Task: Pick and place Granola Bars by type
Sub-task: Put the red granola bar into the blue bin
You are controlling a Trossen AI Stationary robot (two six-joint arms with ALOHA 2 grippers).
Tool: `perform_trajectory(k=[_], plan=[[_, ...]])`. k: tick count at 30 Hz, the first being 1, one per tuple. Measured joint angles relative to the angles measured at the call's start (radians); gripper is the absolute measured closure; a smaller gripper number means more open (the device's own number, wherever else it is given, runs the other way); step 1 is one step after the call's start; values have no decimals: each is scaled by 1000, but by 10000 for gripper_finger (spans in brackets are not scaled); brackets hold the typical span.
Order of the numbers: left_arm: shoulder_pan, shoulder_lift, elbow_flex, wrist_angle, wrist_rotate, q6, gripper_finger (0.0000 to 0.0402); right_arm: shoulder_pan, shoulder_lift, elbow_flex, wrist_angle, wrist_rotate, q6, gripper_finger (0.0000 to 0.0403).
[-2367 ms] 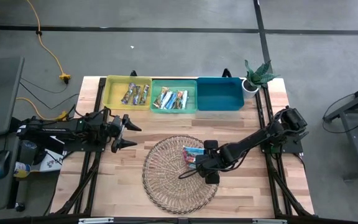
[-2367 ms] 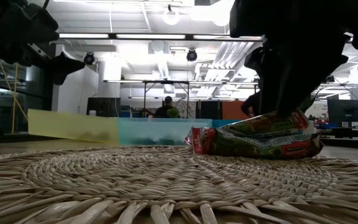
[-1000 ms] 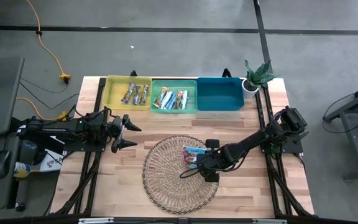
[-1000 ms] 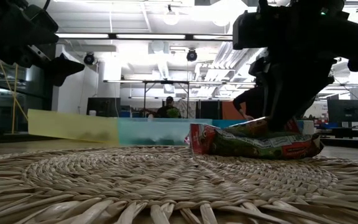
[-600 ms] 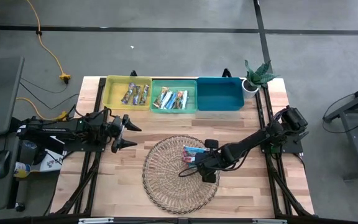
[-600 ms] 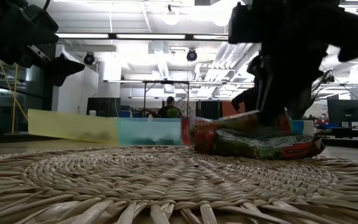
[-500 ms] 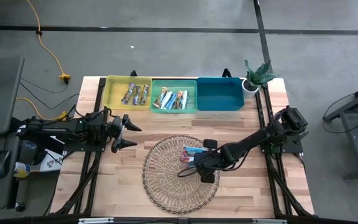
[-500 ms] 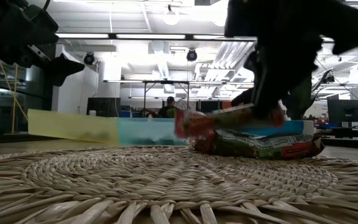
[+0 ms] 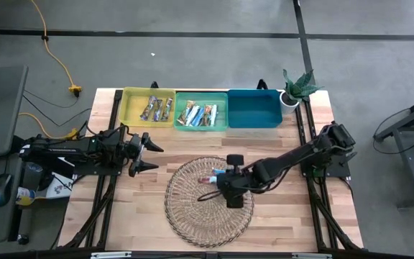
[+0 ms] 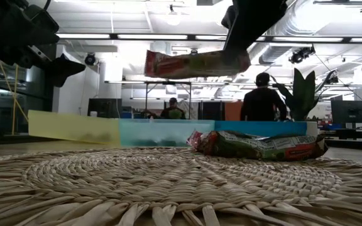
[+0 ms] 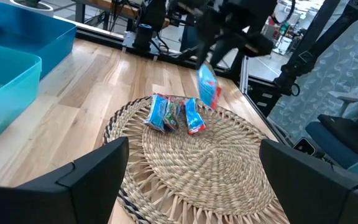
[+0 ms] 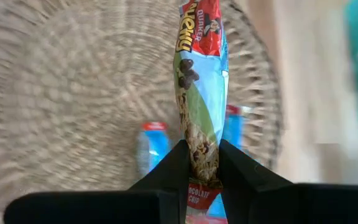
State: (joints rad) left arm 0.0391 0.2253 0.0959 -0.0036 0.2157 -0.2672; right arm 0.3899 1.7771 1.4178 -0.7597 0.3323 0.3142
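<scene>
My right gripper point(image 9: 225, 180) hangs above the round wicker tray point(image 9: 192, 208), shut on one granola bar point(image 12: 201, 93) with a light blue, green and red wrapper. The same bar point(image 10: 193, 64) shows level, well above the tray, in the low view. A few more bars point(image 11: 173, 115) lie flat in a small heap on the tray's far right part. My left gripper point(image 9: 149, 152) waits open over the table's left side, with nothing between its fingers. My right gripper pinches the bar between its two fingers at one end point(image 12: 202, 177), across the wrapper's flat faces. The bar sticks out forward, past the fingertips point(image 12: 179, 165). The arm comes down slanting from the table's right. The bar point(image 10: 237, 61) is lifted clear of the tray and lies about level.
Along the far edge stand a yellow bin point(image 9: 148, 108) and a green bin point(image 9: 201, 111), each with bars in it, and a blue bin point(image 9: 254, 108). A potted plant point(image 9: 297, 88) stands at the far right corner. People show in the room behind.
My right gripper has risen from the heap and gone toward the table's left with one bar. First the bar's free end came up off the heap, then the whole bar was lifted clear; now it hangs level high above the tray. The other bars stayed in place.
</scene>
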Motion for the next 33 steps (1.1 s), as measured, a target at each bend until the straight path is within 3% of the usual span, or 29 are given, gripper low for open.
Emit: perform_trajectory(k=[12,22,33], plan=[[0,0,0,0,3,0,43,-122,0,199,-98,67,-65,346],[0,0,0,0,2,0,43,-250,-10,425,-318,227,20,346],[0,0,0,0,-3,0,43,-453,-234,421,-511,388,80,355]])
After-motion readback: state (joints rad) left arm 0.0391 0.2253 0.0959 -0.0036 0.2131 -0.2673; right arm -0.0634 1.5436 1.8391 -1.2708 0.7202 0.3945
